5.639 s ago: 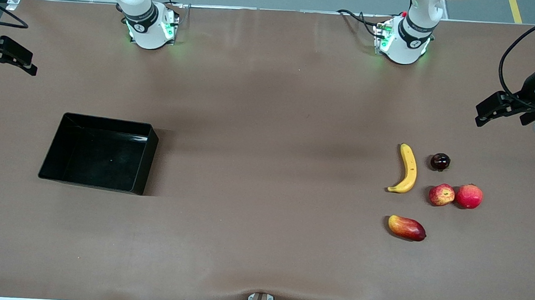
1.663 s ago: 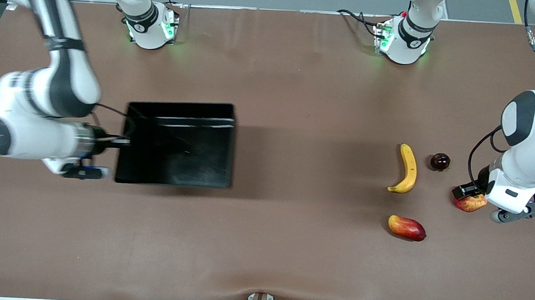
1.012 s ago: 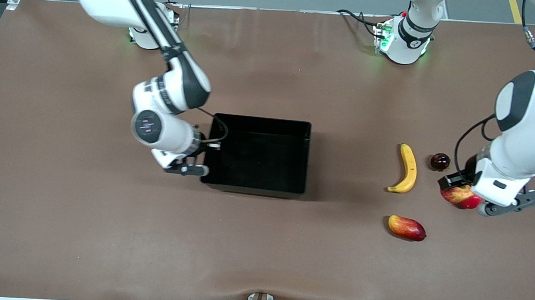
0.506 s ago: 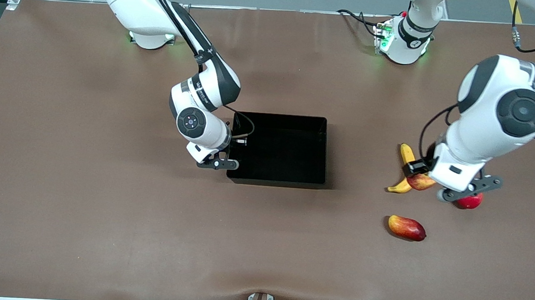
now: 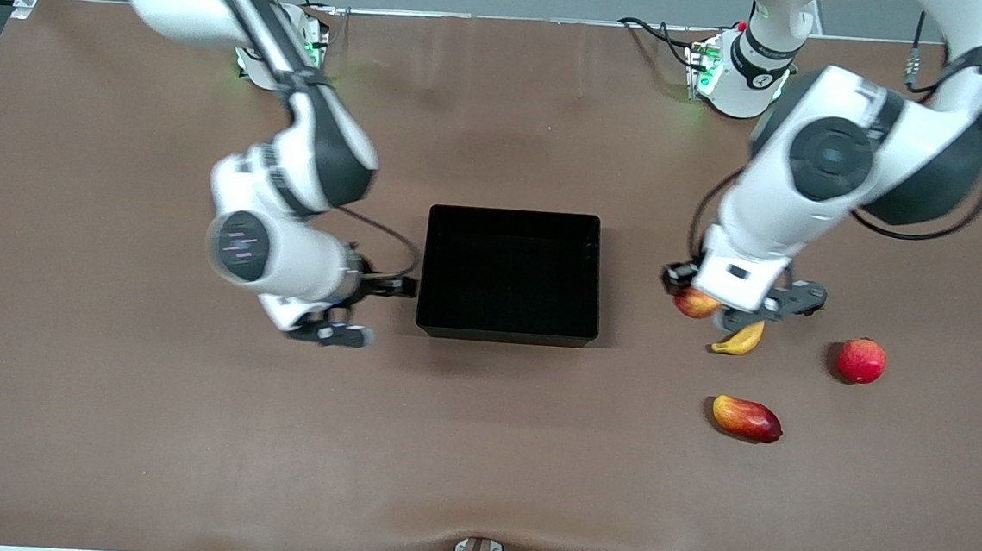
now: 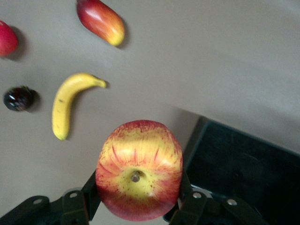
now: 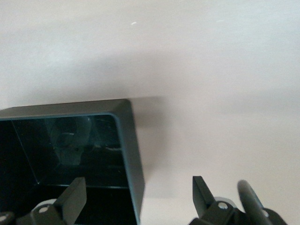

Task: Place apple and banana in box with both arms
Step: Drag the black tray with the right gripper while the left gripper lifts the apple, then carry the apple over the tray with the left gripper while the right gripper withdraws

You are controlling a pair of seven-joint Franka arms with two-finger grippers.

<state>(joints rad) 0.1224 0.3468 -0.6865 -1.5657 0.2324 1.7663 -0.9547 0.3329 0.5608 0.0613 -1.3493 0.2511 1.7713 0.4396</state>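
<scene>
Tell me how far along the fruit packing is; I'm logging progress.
Done: the box sits mid-table, empty. In hand: the left gripper carries the apple above the table, short of the box. The right gripper is open beside the box. Left: the banana lies untouched.

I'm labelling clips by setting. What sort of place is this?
Likely a robotics lab: a brown-covered table with the arms' bases bolted on, the left gripper carrying an apple, a black box mid-table.

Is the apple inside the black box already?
No, the apple is held in the left gripper up over the table, beside the box.
</scene>
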